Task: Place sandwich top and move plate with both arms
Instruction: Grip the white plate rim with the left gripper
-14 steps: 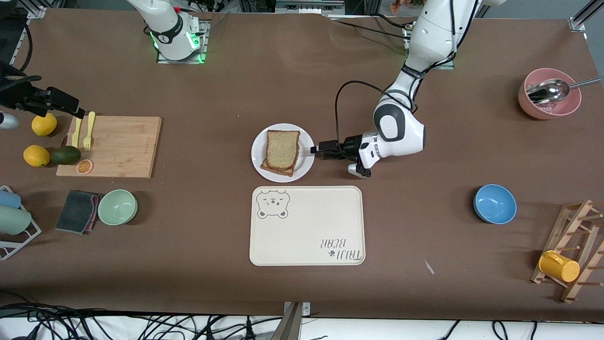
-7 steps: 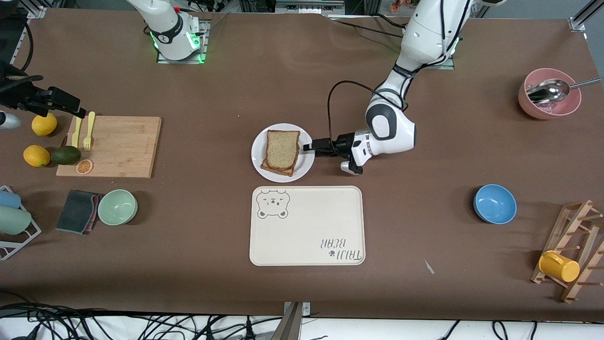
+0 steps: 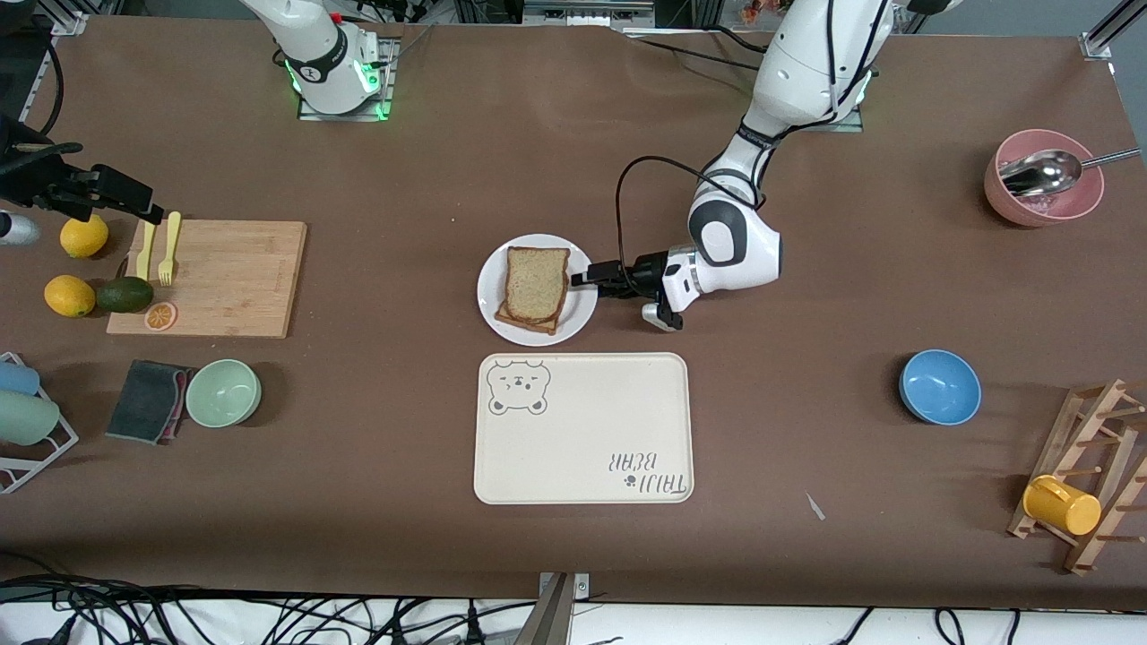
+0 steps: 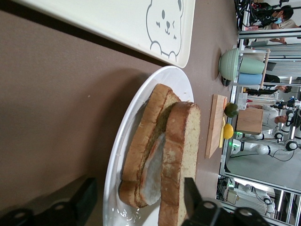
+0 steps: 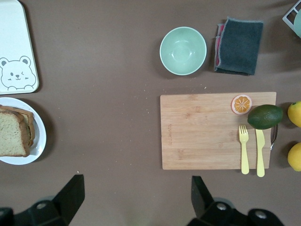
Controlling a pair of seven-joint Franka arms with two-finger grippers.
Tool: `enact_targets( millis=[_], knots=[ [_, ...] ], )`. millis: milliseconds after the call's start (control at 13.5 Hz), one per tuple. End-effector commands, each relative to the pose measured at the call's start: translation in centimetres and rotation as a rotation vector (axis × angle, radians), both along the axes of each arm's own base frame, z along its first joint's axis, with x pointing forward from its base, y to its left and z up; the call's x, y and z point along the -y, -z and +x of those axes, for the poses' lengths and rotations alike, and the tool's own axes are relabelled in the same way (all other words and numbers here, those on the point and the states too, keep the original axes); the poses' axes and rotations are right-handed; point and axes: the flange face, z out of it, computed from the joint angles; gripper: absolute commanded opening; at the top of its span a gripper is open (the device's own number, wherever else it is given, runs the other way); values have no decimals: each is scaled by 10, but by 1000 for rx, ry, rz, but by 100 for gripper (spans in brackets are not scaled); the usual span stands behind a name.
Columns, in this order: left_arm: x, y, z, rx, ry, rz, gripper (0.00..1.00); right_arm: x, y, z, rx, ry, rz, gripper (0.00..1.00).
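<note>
the top slice of bread (image 3: 537, 284) already lies on the stack on the white plate (image 3: 502, 326), so the first half of the job looks done; in the left wrist view the plain slice (image 4: 179, 160) leans on the lower slice with something pale between them. what is left, as i judge it, is the carry with both arms, probably onto the cream tray (image 3: 582, 428), which sits nearer to the front camera than the plate, just beside its rim at about six o'clock. the plate rests on the brown table (image 3: 806, 269) near the middle. the left gripper (image 3: 581, 279) is at the plate's three o'clock edge, low, its fingers (image 4: 87, 195) parted with the rim and the bread stack showing between them; they do not pinch anything yet, as far as i can tell. the right gripper (image 3: 150, 213) hangs over the wooden board's (image 3: 224, 278) corner by the yellow fork (image 3: 167, 248), toward the right arm's end of the table, well apart from the plate, fingers (image 5: 70, 194) spread wide and empty. it waits there. so the plate has no grip on its nine o'clock edge.
</note>
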Motion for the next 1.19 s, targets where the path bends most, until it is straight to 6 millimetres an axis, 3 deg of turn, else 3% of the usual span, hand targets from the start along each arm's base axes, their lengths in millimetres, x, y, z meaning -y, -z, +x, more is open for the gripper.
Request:
enact_targets(
  millis=[0, 444, 741, 815, 1111],
  knots=[
    [5, 0, 3, 30, -8, -14, 60, -1, -4, -6, 0, -4, 11, 100],
    [2, 13, -1, 56, 7, -6, 48, -1, -4, -6, 3, -6, 5, 100],
    [0, 16, -1, 84, 21, -3, 31, 1, -3, -6, -2, -3, 8, 100],
    [-1, 17, -1, 84, 22, -2, 22, -2, -5, -5, 6, -9, 0, 100],
    [0, 16, -1, 87, 24, -2, 8, -8, -6, -5, 7, -20, -1, 100]
  ],
)
